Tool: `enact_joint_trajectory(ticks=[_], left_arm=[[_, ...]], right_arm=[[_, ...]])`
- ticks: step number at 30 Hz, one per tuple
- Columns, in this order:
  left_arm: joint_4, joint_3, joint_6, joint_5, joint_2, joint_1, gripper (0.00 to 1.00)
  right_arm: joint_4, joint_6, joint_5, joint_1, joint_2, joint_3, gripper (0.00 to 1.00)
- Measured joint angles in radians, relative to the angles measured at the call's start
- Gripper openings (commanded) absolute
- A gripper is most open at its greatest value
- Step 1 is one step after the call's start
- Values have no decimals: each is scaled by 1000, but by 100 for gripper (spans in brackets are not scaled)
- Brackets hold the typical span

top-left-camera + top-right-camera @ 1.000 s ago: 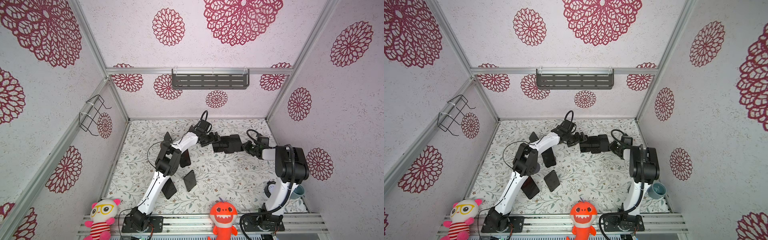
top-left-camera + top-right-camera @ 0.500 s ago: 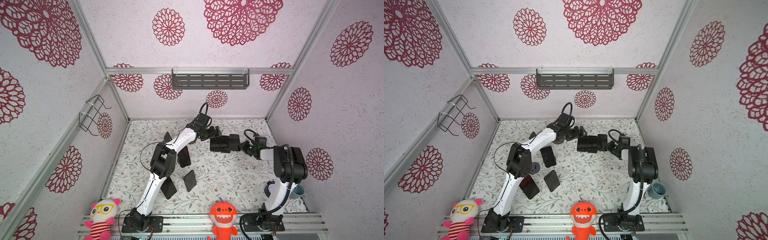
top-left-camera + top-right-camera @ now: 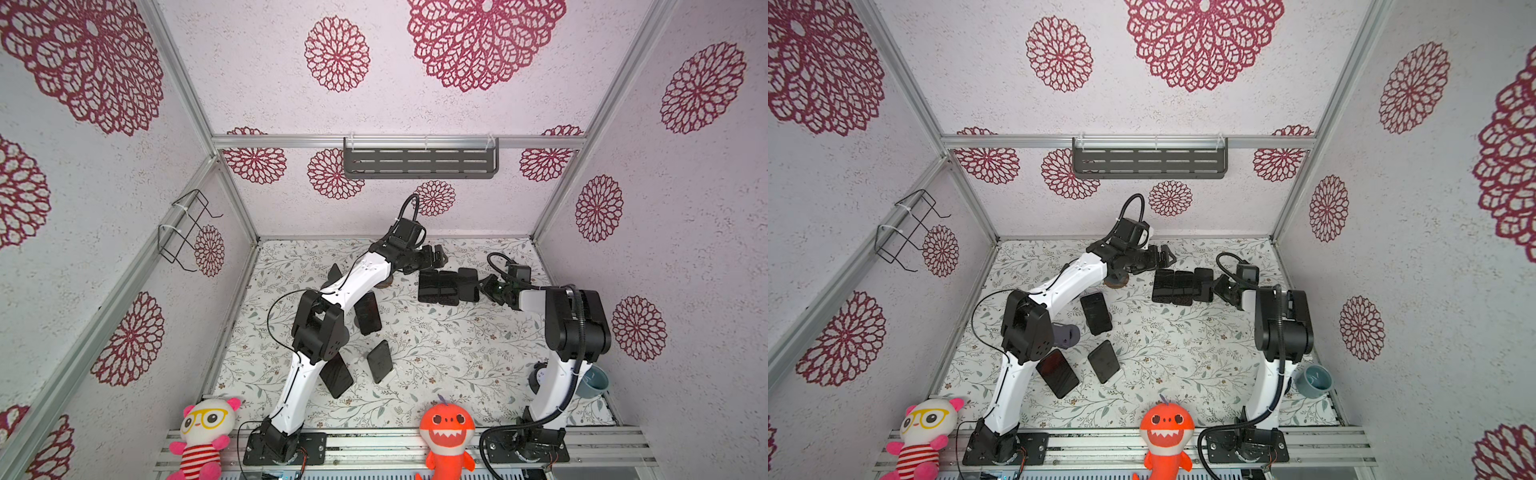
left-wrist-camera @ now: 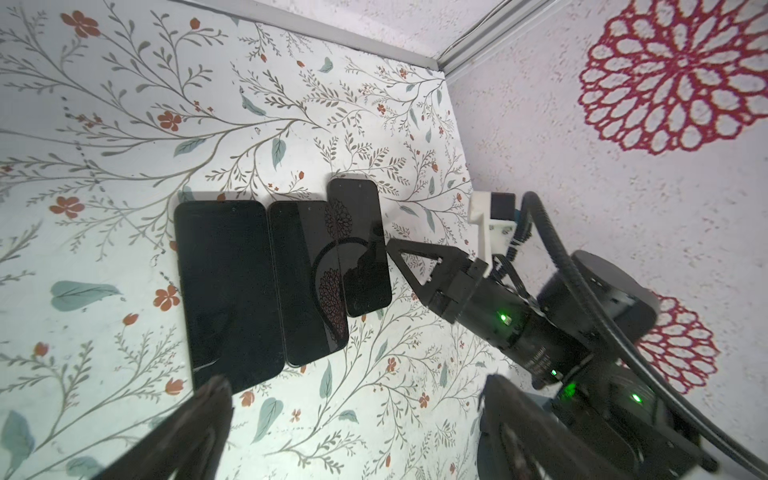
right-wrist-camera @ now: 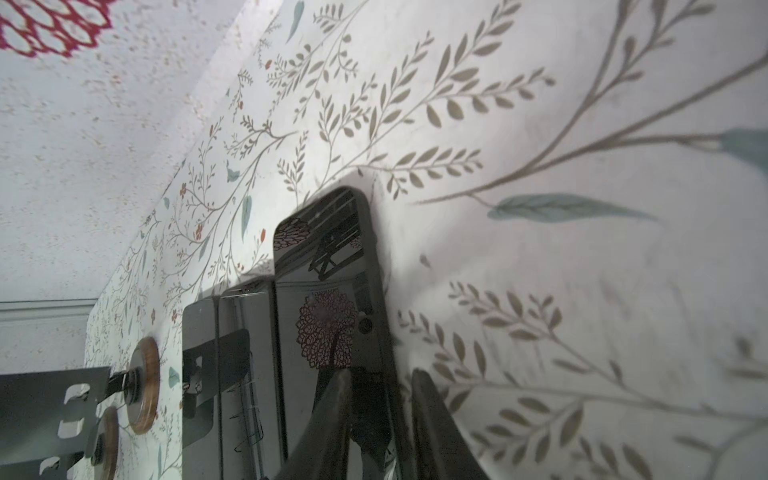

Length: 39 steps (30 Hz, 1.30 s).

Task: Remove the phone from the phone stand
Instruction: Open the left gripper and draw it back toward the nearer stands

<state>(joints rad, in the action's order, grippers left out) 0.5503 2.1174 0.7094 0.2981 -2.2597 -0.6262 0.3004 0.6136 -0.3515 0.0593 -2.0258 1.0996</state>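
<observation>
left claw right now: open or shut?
Open. In the left wrist view the left claw has its fingers wide apart, with only the table between them and nothing held.

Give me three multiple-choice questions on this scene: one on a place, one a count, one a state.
1. Where is the grey-blue plastic cup? A back left corner; B beside the right arm's base; C mid-table.
2. How many black phones lie in the side-by-side row? A two; B three; C five.
3. The left gripper is: A open; B shut on a phone; C shut on the cup.
Answers: B, it stands by that base; B, left wrist view shows three; A, jaws spread, nothing between.
</observation>
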Motion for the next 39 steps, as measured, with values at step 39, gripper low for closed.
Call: enact_joint_trajectory(ticks=[39], left_arm=[[84,-692,-314,3,816,291,88]], right_arm=[[-81,-50,-42,-63,-45,130,65]])
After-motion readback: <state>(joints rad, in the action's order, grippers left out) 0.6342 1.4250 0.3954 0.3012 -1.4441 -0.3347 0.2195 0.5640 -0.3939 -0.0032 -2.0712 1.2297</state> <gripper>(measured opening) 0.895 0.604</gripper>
